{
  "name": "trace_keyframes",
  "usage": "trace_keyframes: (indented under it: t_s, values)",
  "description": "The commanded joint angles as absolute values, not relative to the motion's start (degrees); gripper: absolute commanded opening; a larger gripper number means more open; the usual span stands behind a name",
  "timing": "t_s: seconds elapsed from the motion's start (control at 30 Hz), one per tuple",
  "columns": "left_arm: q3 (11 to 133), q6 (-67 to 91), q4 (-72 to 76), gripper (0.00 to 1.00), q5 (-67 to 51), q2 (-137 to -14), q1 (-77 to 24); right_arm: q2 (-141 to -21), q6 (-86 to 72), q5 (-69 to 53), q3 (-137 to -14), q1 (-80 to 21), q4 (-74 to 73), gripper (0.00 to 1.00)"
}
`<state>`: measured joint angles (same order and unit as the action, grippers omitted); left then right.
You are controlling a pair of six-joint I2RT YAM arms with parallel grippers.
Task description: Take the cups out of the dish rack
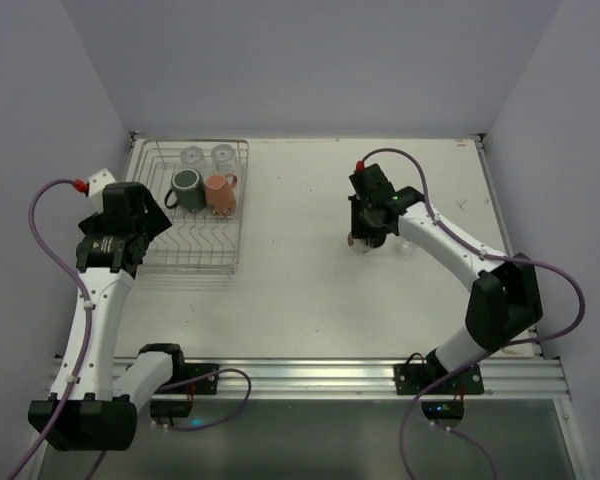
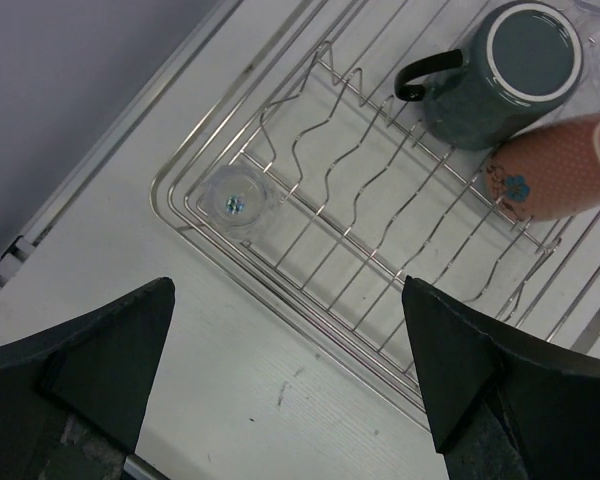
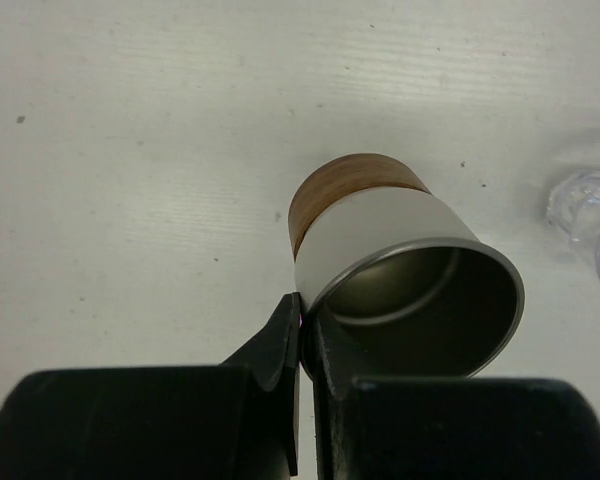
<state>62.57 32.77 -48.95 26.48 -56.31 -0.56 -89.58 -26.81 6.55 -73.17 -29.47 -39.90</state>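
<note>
The silver wire dish rack [image 1: 195, 248] sits at the far left of the table. In it lie a dark green mug [image 1: 187, 188], a salmon-pink mug [image 1: 220, 192] and two clear glasses [image 1: 192, 156] at its far end. My left gripper [image 1: 132, 218] hovers open and empty over the rack's left side. In the left wrist view [image 2: 285, 370] it looks down on the rack [image 2: 380, 250], another clear glass [image 2: 235, 200] in a corner, the green mug [image 2: 510, 75] and the pink mug [image 2: 565, 165]. My right gripper [image 3: 305, 340] is shut on the rim of the tan metallic cup [image 3: 400, 270], low over the table [image 1: 363, 243].
A clear glass [image 1: 406, 250] stands on the table just right of the tan cup, also in the right wrist view [image 3: 590, 220]. Grey walls close the table on the left, back and right. A metal rail runs along the near edge.
</note>
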Motion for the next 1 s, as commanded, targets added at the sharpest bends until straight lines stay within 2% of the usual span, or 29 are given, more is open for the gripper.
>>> trace_keyframes:
  t_s: [0.0,0.27,0.8,0.83,0.87,0.97]
  values:
    - [62.58,30.06,-48.51,1.00,26.72,-55.37,2.02,-91.84,-24.44,17.48,-74.62,-30.58,-43.50,0.00]
    - [62.58,29.79,-48.60,1.00,26.28,-56.86,3.16,-96.94,-23.64,21.71,-74.88,-31.29,-45.97,0.00]
    - [61.88,27.78,-47.64,1.00,24.52,-58.01,4.22,-99.93,-21.53,18.90,-76.29,-31.20,-43.95,0.00]
    - [61.88,27.60,-47.46,1.00,24.52,-58.09,4.31,-99.93,-21.53,18.90,-76.29,-31.20,-43.86,0.02]
    - [61.87,27.25,-47.55,1.00,24.52,-58.18,4.39,-100.02,-21.53,18.81,-76.38,-31.20,-43.86,0.10]
    - [61.79,26.55,-47.81,1.00,24.87,-58.80,5.10,-99.93,-21.45,18.63,-76.38,-31.20,-43.51,0.16]
